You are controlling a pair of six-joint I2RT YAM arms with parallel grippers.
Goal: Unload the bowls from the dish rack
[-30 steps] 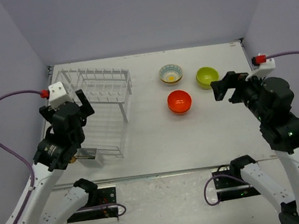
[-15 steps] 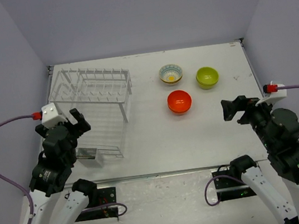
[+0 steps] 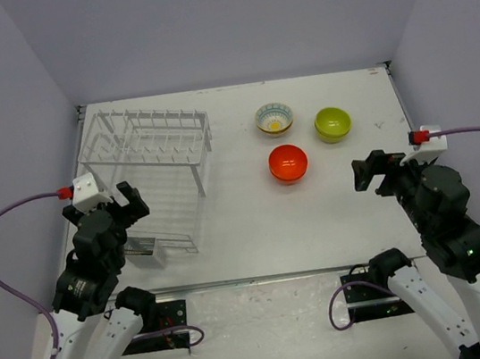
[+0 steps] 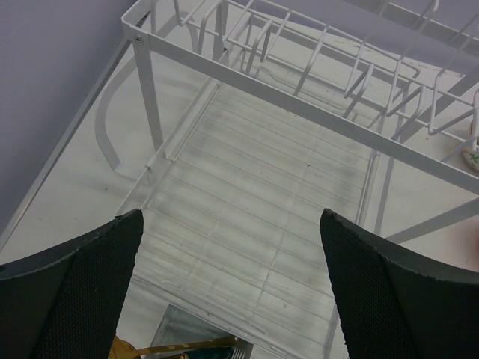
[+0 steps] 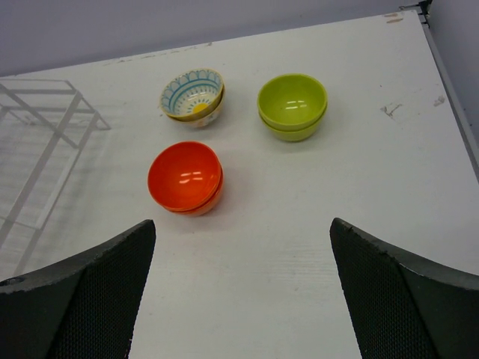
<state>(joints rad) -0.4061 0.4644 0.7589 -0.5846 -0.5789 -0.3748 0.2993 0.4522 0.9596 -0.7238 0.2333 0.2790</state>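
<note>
Your left claw (image 4: 230,224) has slid slightly nearer you, your right claw (image 5: 243,224) too; both are spread, empty. The orange bowl (image 3: 288,162), green bowl (image 3: 333,123) and patterned bowl (image 3: 274,119) sit on the tabletop (image 3: 264,221).

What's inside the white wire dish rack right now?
The white wire dish rack shows only prongs and bare slatted floor inside. A brass-coloured object shows at its small cutlery holder, mostly cut off.

A smooth, glossy glaze is seen on the orange bowl (image 5: 185,178), lime-green bowl (image 5: 292,105) and patterned bowl (image 5: 191,95). The dish rack (image 4: 247,217) is formed of white coated wire over a ribbed base. The table (image 5: 299,262) is matt white and faintly scuffed; the finger pads (image 4: 67,299) are matt black and finely textured.
</note>
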